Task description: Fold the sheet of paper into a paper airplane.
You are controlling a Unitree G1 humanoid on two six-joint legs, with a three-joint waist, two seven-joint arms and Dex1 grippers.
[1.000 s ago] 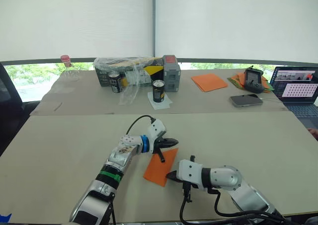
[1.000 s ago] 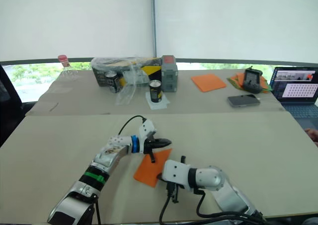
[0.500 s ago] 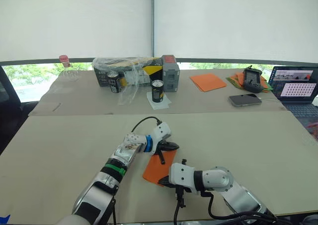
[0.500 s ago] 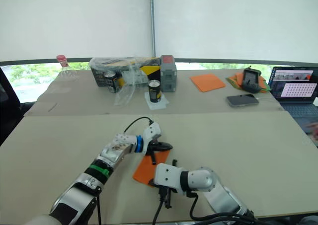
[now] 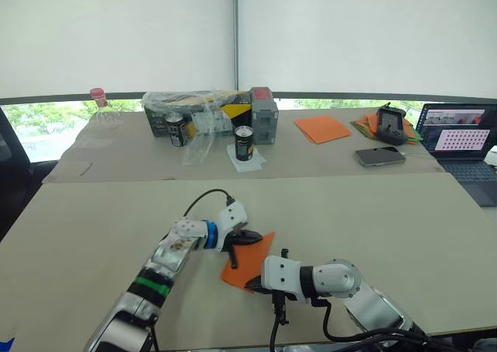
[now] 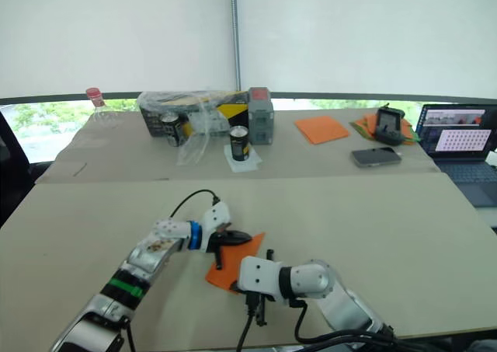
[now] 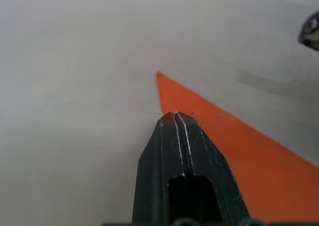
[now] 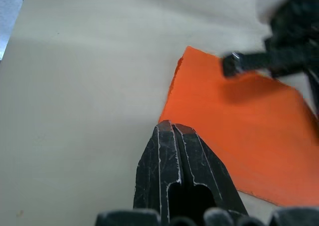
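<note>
Tabletop; arms converging over orange sheet

Bright orange sheet of paper on a beige table, black-fingered left gripper, paler orange sheet, black can

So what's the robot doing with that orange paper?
It's working on the sheet of paper, which lies on the near table. The left claw is shut, its tip at the sheet's far edge. The right claw is shut too, its tip at the near edge. No airplane shape shows so far.
</note>
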